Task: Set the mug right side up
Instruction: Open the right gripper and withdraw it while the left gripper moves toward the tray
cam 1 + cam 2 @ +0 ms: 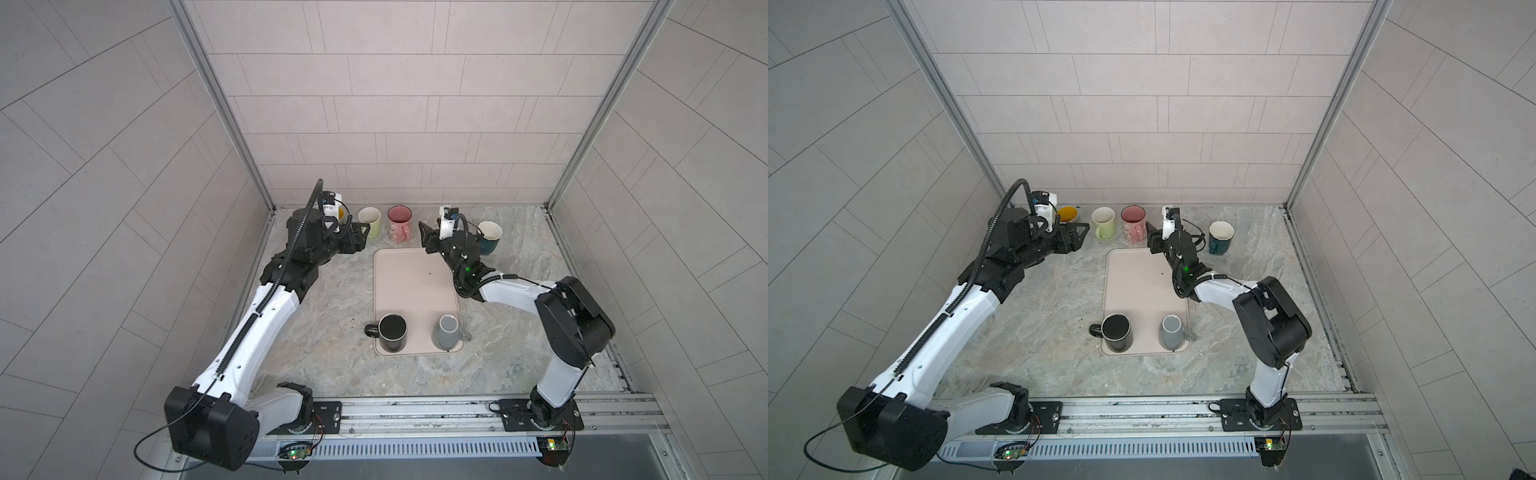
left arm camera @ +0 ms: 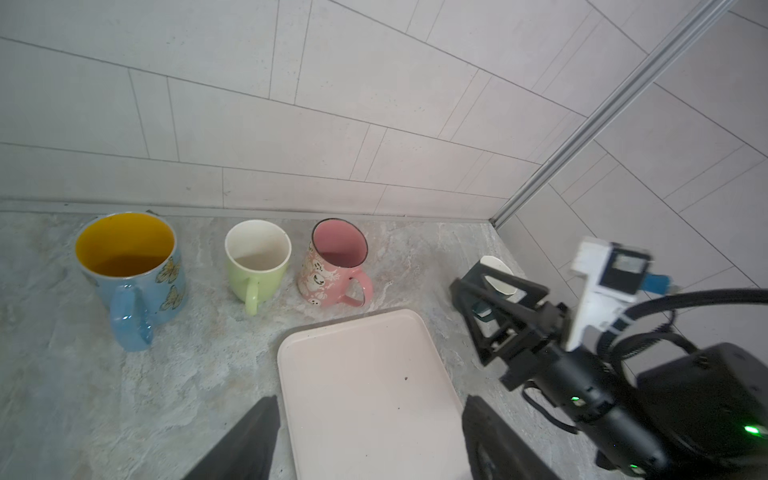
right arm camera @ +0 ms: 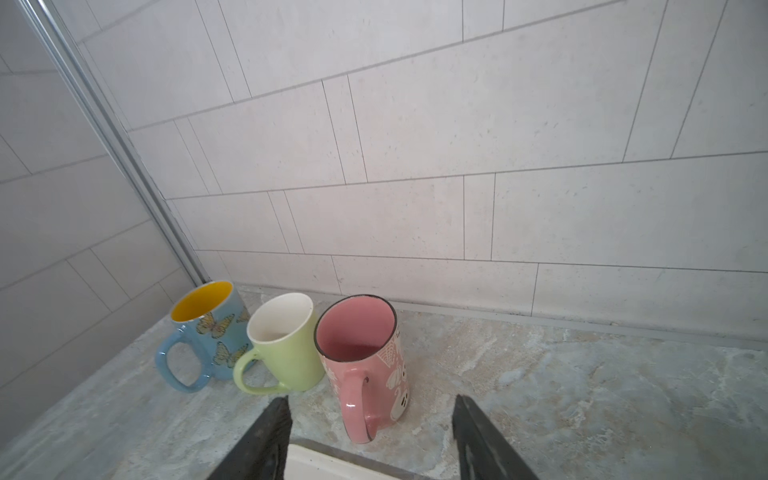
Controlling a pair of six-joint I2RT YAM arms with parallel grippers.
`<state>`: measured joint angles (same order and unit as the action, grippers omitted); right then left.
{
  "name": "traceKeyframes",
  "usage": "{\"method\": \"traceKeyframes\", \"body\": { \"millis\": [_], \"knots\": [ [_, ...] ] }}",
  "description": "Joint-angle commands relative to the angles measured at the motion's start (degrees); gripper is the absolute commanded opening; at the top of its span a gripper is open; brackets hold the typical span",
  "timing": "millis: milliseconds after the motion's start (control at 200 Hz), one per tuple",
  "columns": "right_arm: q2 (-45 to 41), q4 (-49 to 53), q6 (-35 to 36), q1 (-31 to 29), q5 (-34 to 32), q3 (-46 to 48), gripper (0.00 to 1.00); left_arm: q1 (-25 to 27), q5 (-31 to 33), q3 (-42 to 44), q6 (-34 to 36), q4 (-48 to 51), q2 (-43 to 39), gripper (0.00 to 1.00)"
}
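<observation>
Our left fingers (image 2: 249,449) and right fingers (image 3: 266,440) stand apart, empty, since the pink ghost mug (image 3: 390,374) sits rim-up at the back edge of the table (image 3: 561,395).

the tray's (image 1: 411,286) far half lies bare, while the black mug (image 1: 392,331) and grey mug (image 1: 447,334) block its near end.

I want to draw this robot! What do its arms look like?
Both arms have white shells with black joints. A ribbed black cable follows the left arm; the right arm shows a green light. Each wrist carries a white camera with a blue plug. The fingers are black open triangles.
</observation>
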<state>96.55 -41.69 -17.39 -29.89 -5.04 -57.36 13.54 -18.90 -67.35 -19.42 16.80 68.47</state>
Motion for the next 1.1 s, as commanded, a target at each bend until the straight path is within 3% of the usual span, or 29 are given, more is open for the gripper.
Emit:
{"method": "traceKeyframes", "body": {
  "millis": [0,205,555,731,1001,1096],
  "knots": [
    [-6.7,12.8,-2.7,-0.1,0.5,1.7,0.63,-1.0,2.0,-2.8,-4.2,14.6,0.0,0.75],
    [-16.8,30.4,-4.2,-0.1,1.2,2.3,0.63,-3.5,-8.4,0.4,-11.9,24.5,1.0,0.74],
    [-28.9,44.0,-3.8,-0.1,0.6,4.1,0.64,-7.3,-29.2,15.9,-35.0,12.6,-3.3,0.73],
    [-31.8,45.1,-4.3,-0.1,1.1,6.0,0.64,-7.2,-30.6,21.9,-47.6,8.4,-6.9,0.73],
    [-34.2,45.3,-4.3,-0.2,0.8,8.6,0.63,-7.1,-25.6,20.7,-49.6,23.9,-6.9,0.73],
    [-34.3,45.4,-4.2,-0.1,0.7,9.1,0.63,-7.0,-25.6,20.7,-50.9,25.2,-5.7,0.73]
  ]
}}
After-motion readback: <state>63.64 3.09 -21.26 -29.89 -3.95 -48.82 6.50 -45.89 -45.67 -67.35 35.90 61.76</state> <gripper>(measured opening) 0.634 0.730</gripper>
